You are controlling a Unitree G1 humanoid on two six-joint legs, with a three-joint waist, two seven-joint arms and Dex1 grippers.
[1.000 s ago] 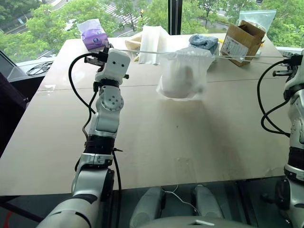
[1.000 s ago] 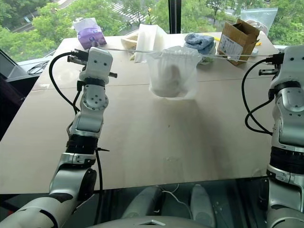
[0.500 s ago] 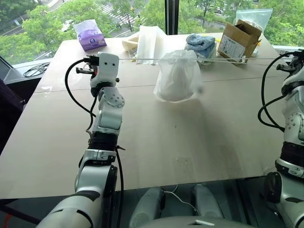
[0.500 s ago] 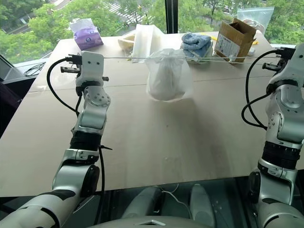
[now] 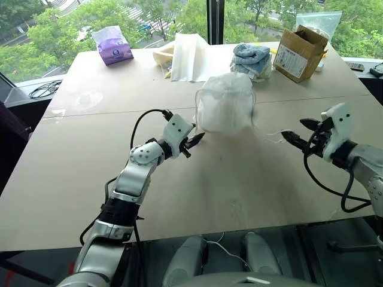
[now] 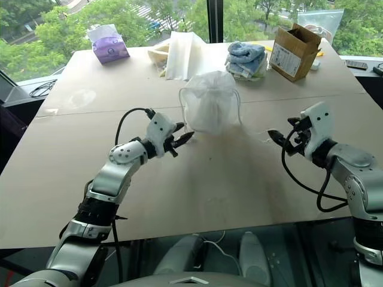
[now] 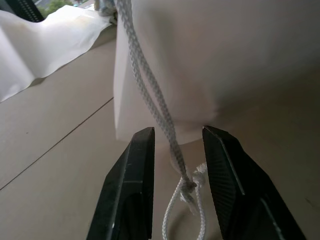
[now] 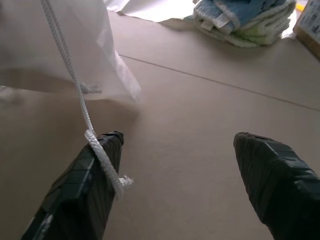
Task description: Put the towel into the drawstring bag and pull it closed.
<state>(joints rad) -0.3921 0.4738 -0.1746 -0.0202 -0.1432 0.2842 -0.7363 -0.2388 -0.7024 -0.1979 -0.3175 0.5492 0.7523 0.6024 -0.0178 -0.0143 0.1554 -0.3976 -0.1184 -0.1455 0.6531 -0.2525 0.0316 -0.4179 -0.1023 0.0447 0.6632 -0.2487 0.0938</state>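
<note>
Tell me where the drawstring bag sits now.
The drawstring bag sits mid-table between the left gripper and right gripper, before the blue-and-white towel stack.

1. The drawstring bag (image 5: 225, 110) is sitting mid-table (image 5: 90, 173), between the left gripper (image 5: 195, 140) and the right gripper (image 5: 297, 131).
2. The stack of towels (image 5: 251, 58) is lying behind the bag, with the cardboard box (image 5: 300, 52) to its right.
3. The sheet of fabric (image 5: 190, 55) is lying behind and left of the bag.
4. The tissue pack (image 5: 114, 46) is sitting at the far left corner.
</note>
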